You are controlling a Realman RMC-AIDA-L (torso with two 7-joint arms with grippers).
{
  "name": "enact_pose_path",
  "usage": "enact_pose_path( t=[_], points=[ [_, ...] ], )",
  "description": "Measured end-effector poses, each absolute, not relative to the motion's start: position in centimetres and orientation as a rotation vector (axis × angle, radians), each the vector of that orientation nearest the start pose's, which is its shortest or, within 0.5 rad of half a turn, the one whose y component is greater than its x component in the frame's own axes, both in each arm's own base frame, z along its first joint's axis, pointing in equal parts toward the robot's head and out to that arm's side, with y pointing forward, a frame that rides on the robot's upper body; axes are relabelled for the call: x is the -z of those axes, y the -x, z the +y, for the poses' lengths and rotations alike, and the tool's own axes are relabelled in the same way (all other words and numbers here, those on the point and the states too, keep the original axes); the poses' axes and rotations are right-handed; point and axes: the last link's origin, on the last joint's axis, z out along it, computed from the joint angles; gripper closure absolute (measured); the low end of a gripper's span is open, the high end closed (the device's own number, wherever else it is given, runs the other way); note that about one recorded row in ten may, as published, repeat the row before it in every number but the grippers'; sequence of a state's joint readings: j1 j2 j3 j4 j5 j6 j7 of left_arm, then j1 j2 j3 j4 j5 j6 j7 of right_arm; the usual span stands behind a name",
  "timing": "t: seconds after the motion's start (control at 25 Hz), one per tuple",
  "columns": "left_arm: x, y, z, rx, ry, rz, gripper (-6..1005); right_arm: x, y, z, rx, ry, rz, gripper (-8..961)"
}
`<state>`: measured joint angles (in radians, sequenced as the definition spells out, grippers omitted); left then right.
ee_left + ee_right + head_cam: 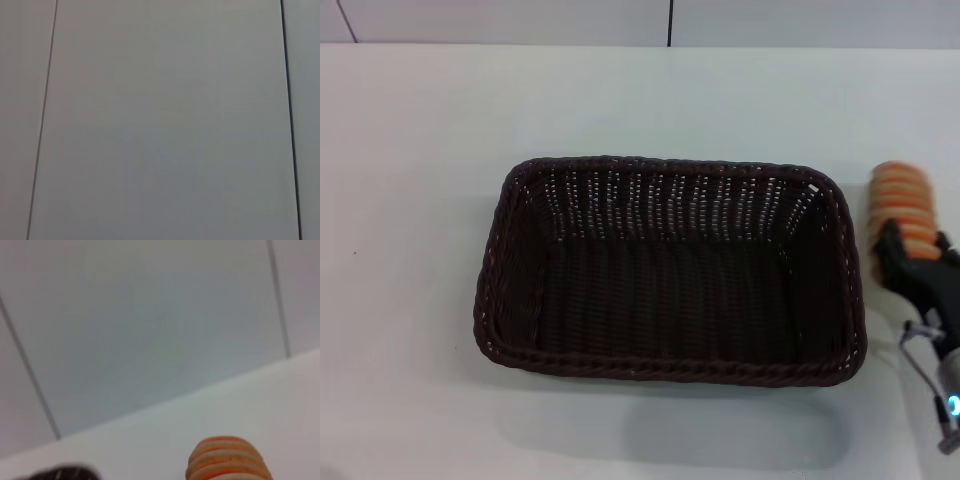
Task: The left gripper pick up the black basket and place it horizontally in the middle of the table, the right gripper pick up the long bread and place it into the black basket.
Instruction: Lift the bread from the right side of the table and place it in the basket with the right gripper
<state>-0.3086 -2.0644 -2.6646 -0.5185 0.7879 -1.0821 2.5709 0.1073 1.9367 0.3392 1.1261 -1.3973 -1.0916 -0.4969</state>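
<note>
The black basket lies lengthwise across the middle of the white table, and it holds nothing. Its rim just shows in the right wrist view. My right gripper is at the right edge of the head view, just right of the basket. Its fingers stand on either side of the near end of the long bread, closing on it. The bread points away from me, and its far end shows in the right wrist view. My left gripper is out of view, and its wrist view shows only wall panels.
A grey panelled wall runs behind the table's far edge. Bare tabletop lies left of the basket and in front of it.
</note>
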Motion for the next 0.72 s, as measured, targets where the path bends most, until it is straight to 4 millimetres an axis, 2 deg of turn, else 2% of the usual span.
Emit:
enact_pose_path(
  t=[0.08, 0.24, 0.28, 0.32, 0.36, 0.4, 0.48, 0.52, 0.72],
  points=[
    [-15.8, 39.3, 31.3, 0.675, 1.197, -0.477, 180, 6.0, -27.4, 22.1, -0.688, 1.353, 0.968, 332],
    [-15.9, 39.4, 31.3, 0.673, 1.196, -0.48, 180, 4.8, -26.5, 21.0, -0.746, 1.292, 0.871, 365],
    [-15.9, 39.4, 31.3, 0.672, 1.196, -0.48, 180, 4.1, -25.6, 20.3, -0.793, 1.266, 0.802, 375],
    [-15.9, 39.4, 31.3, 0.672, 1.196, -0.481, 180, 4.1, -25.6, 20.3, -0.793, 1.266, 0.802, 384],
    [-15.9, 39.4, 31.3, 0.672, 1.196, -0.481, 180, 3.7, -24.3, 19.6, -0.853, 1.27, 0.724, 394],
    [-15.8, 39.4, 31.3, 0.672, 1.196, -0.482, 180, 3.7, -24.3, 19.6, -0.853, 1.27, 0.724, 403],
    [-15.8, 39.4, 31.3, 0.671, 1.196, -0.483, 180, 3.6, -22.1, 19.0, -0.951, 1.312, 0.634, 429],
    [-15.8, 39.5, 31.3, 0.671, 1.196, -0.483, 180, 3.6, -22.1, 19.0, -0.951, 1.312, 0.634, 446],
    [-15.7, 39.5, 31.3, 0.671, 1.197, -0.489, 180, 4.1, -19.4, 19.1, -1.076, 1.419, 0.565, 501]
  ],
)
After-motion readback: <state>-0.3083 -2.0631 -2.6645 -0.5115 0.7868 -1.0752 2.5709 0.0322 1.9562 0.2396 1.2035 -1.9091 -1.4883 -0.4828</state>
